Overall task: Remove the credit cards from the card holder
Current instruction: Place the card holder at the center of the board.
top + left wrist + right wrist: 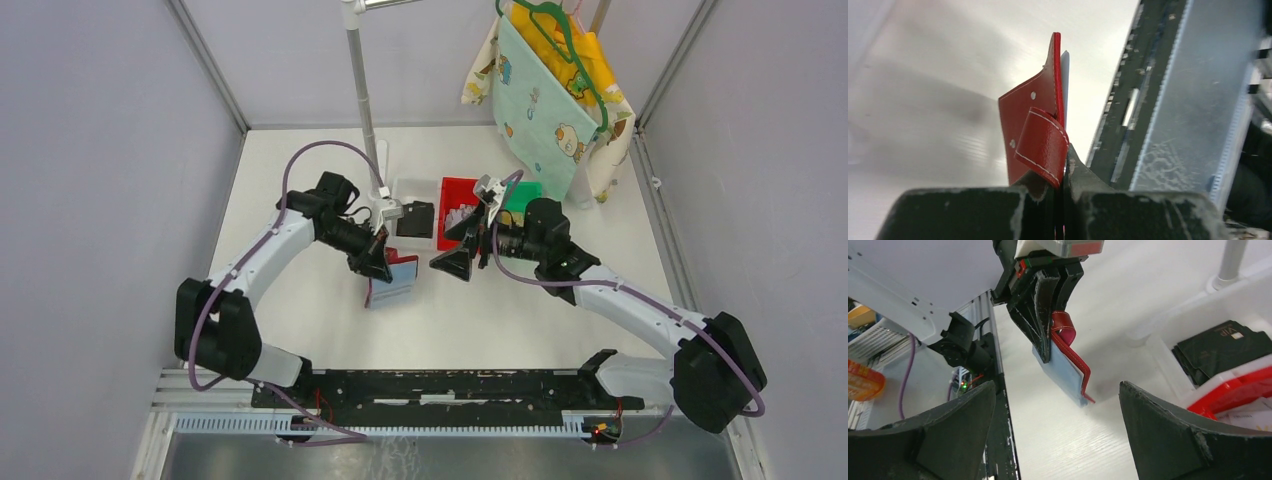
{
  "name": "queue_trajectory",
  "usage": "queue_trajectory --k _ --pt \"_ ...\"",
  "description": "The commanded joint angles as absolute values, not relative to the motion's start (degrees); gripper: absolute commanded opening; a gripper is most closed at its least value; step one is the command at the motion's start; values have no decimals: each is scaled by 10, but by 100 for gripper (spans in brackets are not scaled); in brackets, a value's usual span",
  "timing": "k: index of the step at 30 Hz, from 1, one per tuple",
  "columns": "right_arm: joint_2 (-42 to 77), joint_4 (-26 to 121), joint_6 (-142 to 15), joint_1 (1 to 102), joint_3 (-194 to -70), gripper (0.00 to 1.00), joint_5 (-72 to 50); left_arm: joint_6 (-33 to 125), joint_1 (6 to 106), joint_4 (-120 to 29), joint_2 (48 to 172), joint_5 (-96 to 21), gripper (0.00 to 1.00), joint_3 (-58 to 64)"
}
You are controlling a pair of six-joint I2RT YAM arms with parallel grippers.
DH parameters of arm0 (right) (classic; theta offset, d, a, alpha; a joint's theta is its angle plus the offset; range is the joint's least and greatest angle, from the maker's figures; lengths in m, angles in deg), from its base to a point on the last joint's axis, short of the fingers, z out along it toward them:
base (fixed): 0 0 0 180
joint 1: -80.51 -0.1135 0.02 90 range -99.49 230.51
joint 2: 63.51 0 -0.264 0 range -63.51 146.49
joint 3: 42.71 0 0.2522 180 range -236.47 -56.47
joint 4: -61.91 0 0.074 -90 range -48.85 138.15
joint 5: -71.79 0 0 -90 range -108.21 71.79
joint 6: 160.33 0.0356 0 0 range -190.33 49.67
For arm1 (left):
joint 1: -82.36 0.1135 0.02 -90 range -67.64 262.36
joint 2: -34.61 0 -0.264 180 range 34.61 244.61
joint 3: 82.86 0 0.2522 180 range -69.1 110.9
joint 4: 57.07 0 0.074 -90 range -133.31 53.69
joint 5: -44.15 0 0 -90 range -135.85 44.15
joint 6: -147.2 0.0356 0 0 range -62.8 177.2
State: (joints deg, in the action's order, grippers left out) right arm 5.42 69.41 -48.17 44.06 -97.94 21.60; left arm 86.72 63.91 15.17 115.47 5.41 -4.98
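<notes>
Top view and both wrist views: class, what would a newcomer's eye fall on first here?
The red card holder stands out at mid-table, pinched in the shut left gripper, its tab curled over. Facing it, the right gripper is wide open and holds nothing. At the back right, bright patterned cloths hang from a hanger.
</notes>
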Motion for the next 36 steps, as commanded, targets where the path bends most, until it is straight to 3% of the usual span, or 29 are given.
queue_trajectory --k 1,11,20,27,30,36 --pt "27 691 -504 457 -974 98 167 969 635 82 1190 -11 5 -44" --pt "6 656 -524 479 -970 98 129 1032 615 -60 1200 -127 15 -106" --pt "23 668 -504 486 -967 98 133 992 598 -201 1149 -263 15 -201" --pt "31 656 -507 487 -979 98 127 1001 595 -144 1141 -213 48 -203" --pt "33 652 -510 488 -978 98 126 1020 593 -111 1121 -186 53 -216" --pt "37 644 -511 491 -980 98 128 1095 575 50 1110 -88 77 -196"
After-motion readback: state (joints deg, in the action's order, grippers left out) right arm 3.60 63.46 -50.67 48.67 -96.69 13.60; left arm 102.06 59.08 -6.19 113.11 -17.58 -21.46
